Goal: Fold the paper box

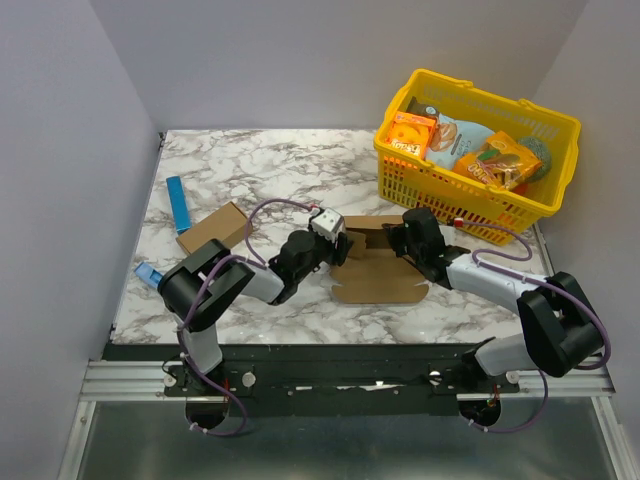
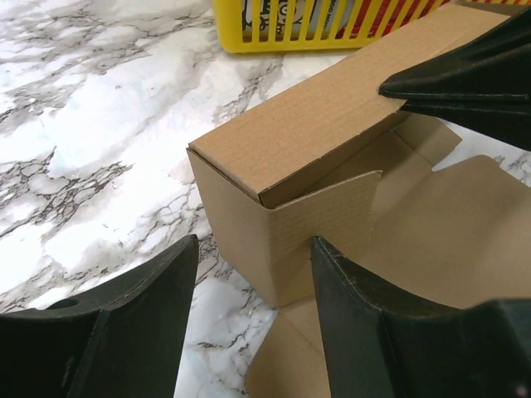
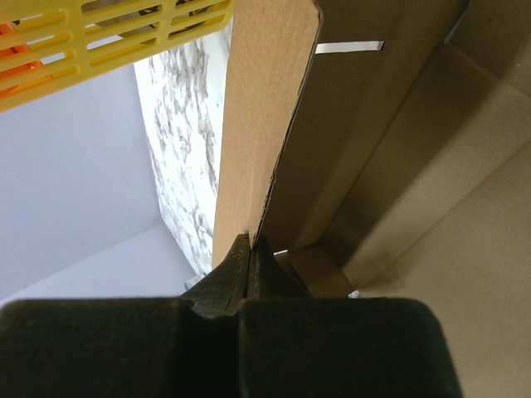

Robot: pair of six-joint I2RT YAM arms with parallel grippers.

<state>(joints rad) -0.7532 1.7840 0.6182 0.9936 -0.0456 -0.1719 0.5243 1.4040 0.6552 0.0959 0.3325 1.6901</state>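
Observation:
The paper box (image 1: 375,270) is plain brown cardboard lying mid-table, partly folded, with one long panel raised and flat flaps spread toward me. My right gripper (image 1: 400,240) is shut on the edge of that raised panel (image 3: 250,240); the box's inside (image 3: 390,133) fills the right half of the right wrist view. My left gripper (image 1: 337,247) stands open at the box's left end. In the left wrist view the box's near corner (image 2: 274,240) sits between its fingers (image 2: 141,315), and the left one is clear of the cardboard. The right gripper's black fingers (image 2: 465,83) show at the top right.
A yellow basket (image 1: 440,188) with orange snack packs stands at the back right, close behind the box. Another small brown carton (image 1: 213,228) lies to the left, with a blue strip (image 1: 180,203) beyond it and a blue item (image 1: 148,272) at the left edge.

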